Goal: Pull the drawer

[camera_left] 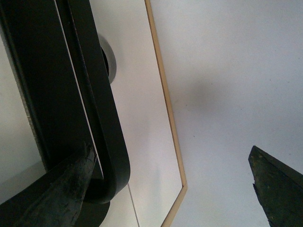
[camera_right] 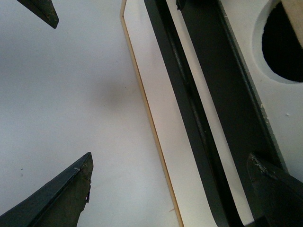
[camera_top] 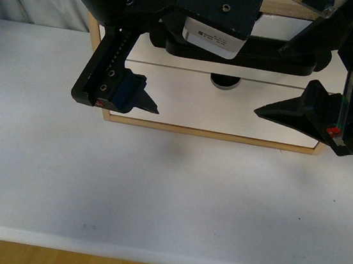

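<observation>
The drawer [camera_top: 191,63] has a white front in a wooden unit at the back of the table, and a long black bar handle [camera_top: 263,57] runs across it. A half-round notch [camera_top: 224,81] shows at the seam just below the handle. My left gripper [camera_top: 153,71] is open at the handle's left end. In the left wrist view one of its fingers [camera_left: 61,194] lies against the bend of the handle [camera_left: 99,109], the other hangs over the table. My right gripper [camera_top: 278,80] is open and straddles the handle [camera_right: 189,109] near its right end.
The unit's light wooden frame [camera_top: 208,134] rests on a white table [camera_top: 156,194]. A second white drawer front [camera_top: 199,106] sits below the handled one. A round cut-out [camera_right: 284,42] shows beyond the handle. The table's front edge runs along the bottom of the front view.
</observation>
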Controlling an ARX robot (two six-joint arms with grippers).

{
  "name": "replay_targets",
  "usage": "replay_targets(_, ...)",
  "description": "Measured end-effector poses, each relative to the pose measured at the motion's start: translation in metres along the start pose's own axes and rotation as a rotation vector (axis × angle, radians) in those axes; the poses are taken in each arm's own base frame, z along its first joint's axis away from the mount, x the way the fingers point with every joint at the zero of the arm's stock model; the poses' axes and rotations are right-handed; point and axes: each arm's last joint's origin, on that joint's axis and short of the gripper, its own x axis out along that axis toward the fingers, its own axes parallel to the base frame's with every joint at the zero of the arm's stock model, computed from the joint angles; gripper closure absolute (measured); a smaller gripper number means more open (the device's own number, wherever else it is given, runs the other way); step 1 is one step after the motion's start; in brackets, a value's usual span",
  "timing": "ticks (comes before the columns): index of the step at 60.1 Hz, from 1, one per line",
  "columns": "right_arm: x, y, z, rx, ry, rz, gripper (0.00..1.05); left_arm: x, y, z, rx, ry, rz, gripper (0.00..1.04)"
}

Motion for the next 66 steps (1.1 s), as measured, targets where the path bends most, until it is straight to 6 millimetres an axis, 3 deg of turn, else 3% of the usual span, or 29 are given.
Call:
replay_targets(22, 0.012, 0.002, -0.002, 0.018, 0.008, 0.043, 0.09, 0.001, 0.0, -0.001, 0.0, -0.01, 0.004, 0.07)
replay_targets(66, -0.003, 0.015, 0.003, -0.02, 0.035, 0.156, 0.09, -0.01, -0.017, 0.003, 0.072, 0.004, -0.08, 0.06)
